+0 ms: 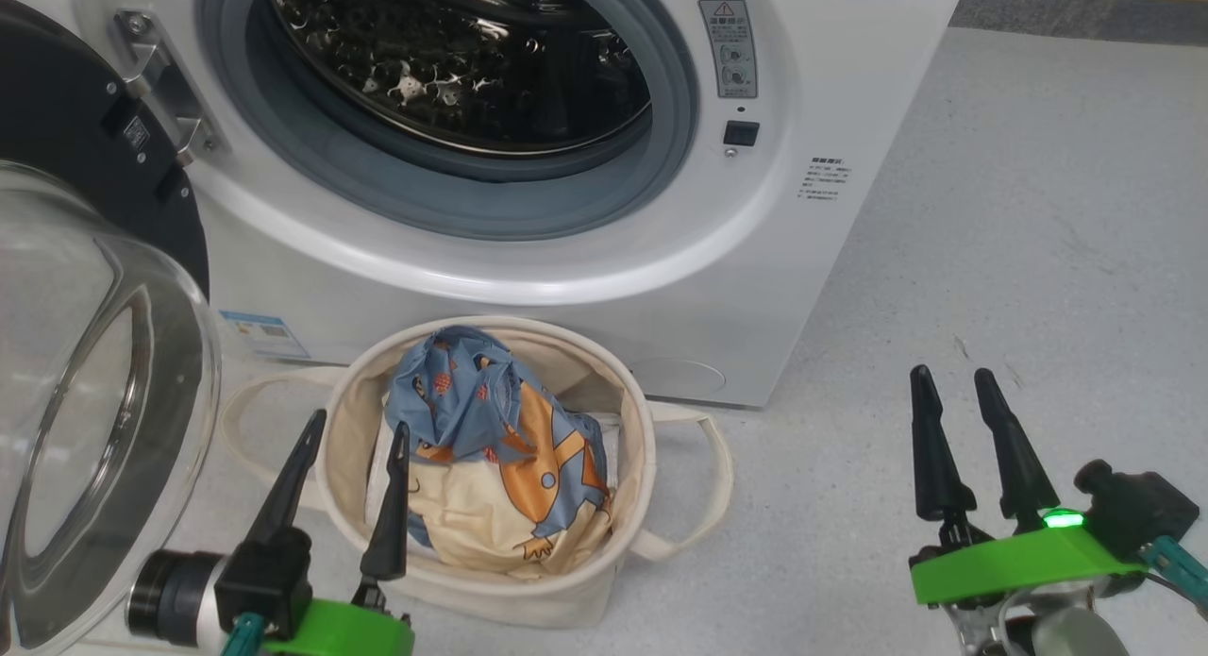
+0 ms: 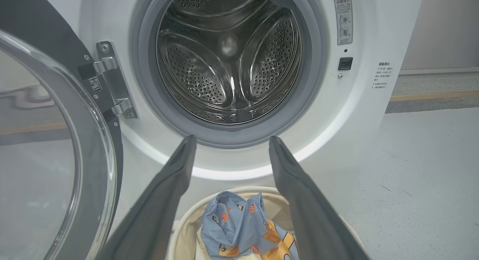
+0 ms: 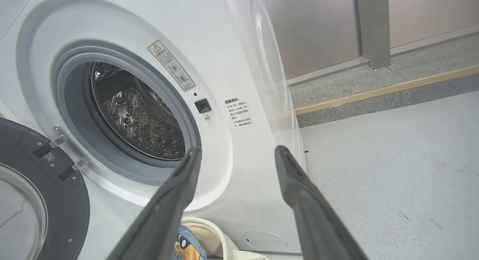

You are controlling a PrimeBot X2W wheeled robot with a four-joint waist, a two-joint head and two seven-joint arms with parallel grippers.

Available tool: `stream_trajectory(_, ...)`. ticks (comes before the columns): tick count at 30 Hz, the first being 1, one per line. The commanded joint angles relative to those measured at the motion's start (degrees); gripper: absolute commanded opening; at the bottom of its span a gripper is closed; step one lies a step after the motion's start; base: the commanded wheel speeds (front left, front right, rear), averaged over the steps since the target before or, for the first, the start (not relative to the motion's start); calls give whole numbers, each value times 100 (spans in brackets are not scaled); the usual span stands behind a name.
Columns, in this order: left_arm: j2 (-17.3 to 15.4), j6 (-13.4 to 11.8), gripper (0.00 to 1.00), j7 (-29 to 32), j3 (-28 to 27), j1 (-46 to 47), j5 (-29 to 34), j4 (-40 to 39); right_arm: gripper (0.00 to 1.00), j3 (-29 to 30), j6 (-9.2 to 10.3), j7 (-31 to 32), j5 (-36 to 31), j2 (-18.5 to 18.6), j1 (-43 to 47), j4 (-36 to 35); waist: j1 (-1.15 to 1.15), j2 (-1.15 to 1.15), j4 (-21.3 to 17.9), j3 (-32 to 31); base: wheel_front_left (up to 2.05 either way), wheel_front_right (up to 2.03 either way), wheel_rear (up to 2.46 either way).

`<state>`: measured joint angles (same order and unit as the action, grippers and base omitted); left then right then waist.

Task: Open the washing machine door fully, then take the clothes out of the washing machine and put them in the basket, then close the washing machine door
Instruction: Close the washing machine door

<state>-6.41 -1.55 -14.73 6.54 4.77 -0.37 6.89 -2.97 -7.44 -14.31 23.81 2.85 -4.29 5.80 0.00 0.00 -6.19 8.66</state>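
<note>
The white washing machine (image 1: 528, 260) stands ahead with its door (image 1: 85, 373) swung wide open to the left, glass bulge toward me. Its steel drum (image 2: 228, 61) holds nothing that I can see. Below the opening sits the cream basket (image 1: 637, 429), and blue clothes (image 1: 491, 448) with orange figures and a cream panel lie inside it. My left gripper (image 1: 359, 428) hovers open over the basket's near left rim, nothing between its fingers. My right gripper (image 1: 953, 380) is open above bare floor, well right of the basket. The clothes (image 2: 243, 226) also appear in the left wrist view.
Grey speckled floor (image 1: 1038, 260) stretches to the right of the machine. A raised darker strip with a yellow edge (image 3: 374, 91) runs along the wall behind. The door hinge (image 1: 160, 80) sits at the machine's left.
</note>
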Motion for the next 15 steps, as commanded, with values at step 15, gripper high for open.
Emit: stream_trajectory(15,-47,175,100,-27,-270,166,-144,-126,100,-169,-5,-69,-218,3,-154,-202,0,0,9,87,0,0,0)
